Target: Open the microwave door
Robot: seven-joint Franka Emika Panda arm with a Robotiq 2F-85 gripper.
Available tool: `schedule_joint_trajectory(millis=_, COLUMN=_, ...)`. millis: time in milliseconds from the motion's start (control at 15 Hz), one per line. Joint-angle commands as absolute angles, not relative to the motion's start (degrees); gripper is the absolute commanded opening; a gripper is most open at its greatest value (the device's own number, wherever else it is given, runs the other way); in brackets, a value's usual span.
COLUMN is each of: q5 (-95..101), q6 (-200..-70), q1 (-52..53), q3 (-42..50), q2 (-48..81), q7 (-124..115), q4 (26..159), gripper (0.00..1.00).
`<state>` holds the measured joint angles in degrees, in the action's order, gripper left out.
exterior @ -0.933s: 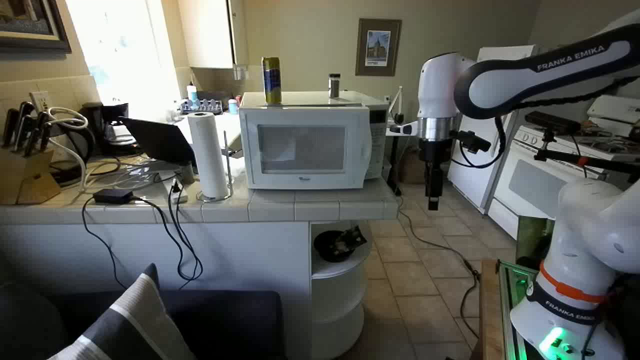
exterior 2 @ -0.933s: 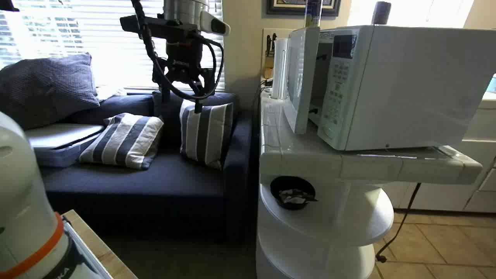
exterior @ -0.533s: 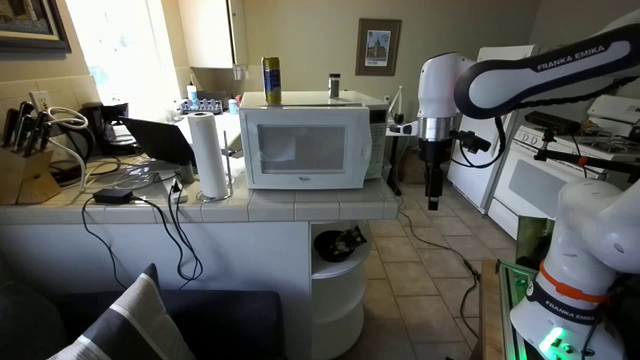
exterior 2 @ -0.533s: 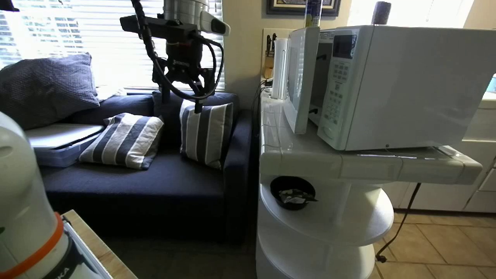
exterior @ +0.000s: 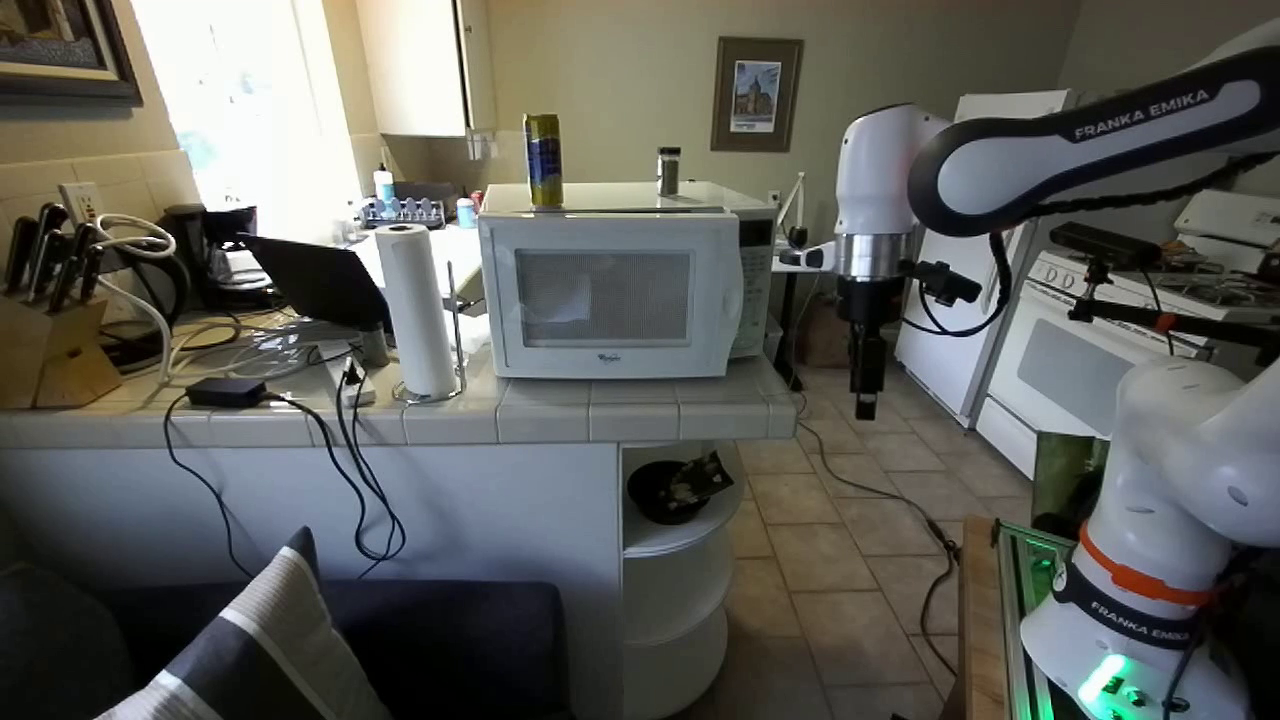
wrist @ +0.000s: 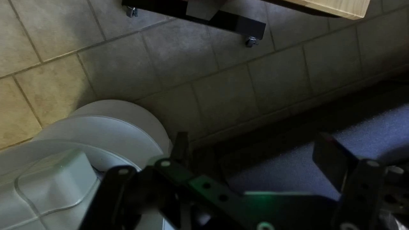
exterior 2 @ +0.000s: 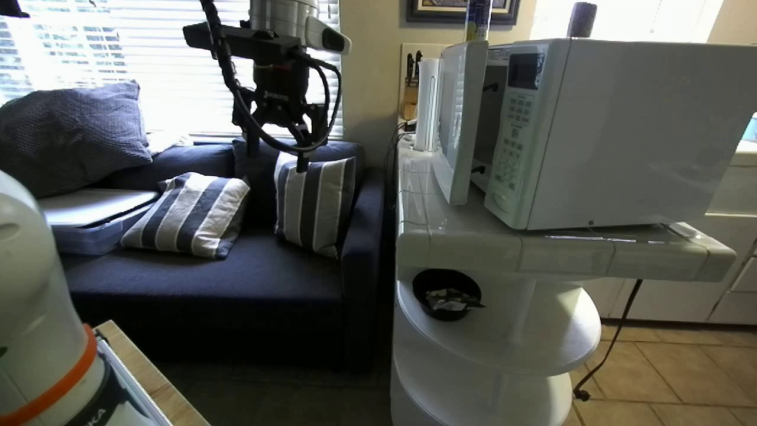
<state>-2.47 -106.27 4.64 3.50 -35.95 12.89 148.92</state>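
The microwave [exterior: 755, 300] is a white box on the tiled counter, and its side and control panel face an exterior view [exterior 2: 639, 136]. The microwave door [exterior: 610, 365] is a white panel with a dark window. It stands partly open, with a gap between the door [exterior 2: 464, 124] and the body. My gripper [exterior: 866, 405] hangs pointing down, apart from the door, on the control-panel side. It also shows [exterior 2: 278, 160] in front of the window. In the wrist view the fingers [wrist: 252, 139] are wide apart with nothing between them. The microwave is out of the wrist view.
A tall can [exterior: 544, 160] and a small shaker [exterior: 668, 172] stand on the microwave. A paper towel roll [exterior: 415, 310] stands beside it. The counter edge [exterior: 640, 422] and rounded shelves [exterior 2: 497, 349] are below. A dark sofa [exterior 2: 236, 284] is nearby.
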Motion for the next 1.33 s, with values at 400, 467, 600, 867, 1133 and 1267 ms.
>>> schedule_joint_trajectory(millis=400, q5=-11.13, q6=-107.34, q1=5.59, q3=3.76, q2=-33.84, q7=11.46, q4=132.22, gripper=1.00)
schedule_joint_trajectory(millis=467, q5=-12.60, q6=-107.80, q1=5.32, q3=4.43, q2=-33.04, q7=10.55, q4=129.93, gripper=1.00)
schedule_joint_trajectory(millis=600, q5=-16.18, q6=-108.03, q1=5.18, q3=5.97, q2=-31.17, q7=9.38, q4=125.92, gripper=0.75)
schedule_joint_trajectory(millis=867, q5=-22.06, q6=-112.02, q1=3.21, q3=8.47, q2=-26.94, q7=5.78, q4=119.45, gripper=0.49)
schedule_joint_trajectory(millis=1133, q5=-24.70, q6=-118.13, q1=-0.06, q3=9.36, q2=-22.89, q7=0.03, q4=115.20, gripper=0.19)
schedule_joint_trajectory(millis=1267, q5=-23.36, q6=-122.71, q1=-2.18, q3=8.92, q2=-21.30, q7=-3.71, q4=114.05, gripper=0.04)
